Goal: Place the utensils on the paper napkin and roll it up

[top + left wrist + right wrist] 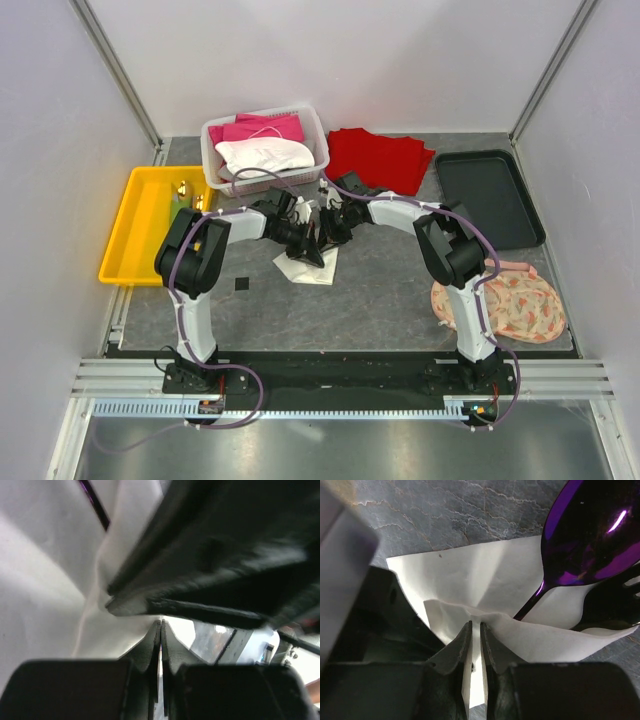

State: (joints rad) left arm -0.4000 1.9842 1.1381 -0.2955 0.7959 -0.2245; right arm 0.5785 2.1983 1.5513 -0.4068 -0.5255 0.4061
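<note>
Purple spoon (590, 545) cropped at two o'clock, handle hidden under paper napkin (485, 575). Right fingers (457, 650) pinch its fold; left fingers (145, 650) pressed together, blurred. Grey surface (445, 510), pale walls (350, 60).

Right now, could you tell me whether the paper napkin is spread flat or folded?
Partly folded: a flap of the paper napkin covers the handle of the purple spoon.

White arms (195, 320), black joints (190, 255), purple cables (178, 290); fingers (455, 650) look matte black (blurry).
</note>
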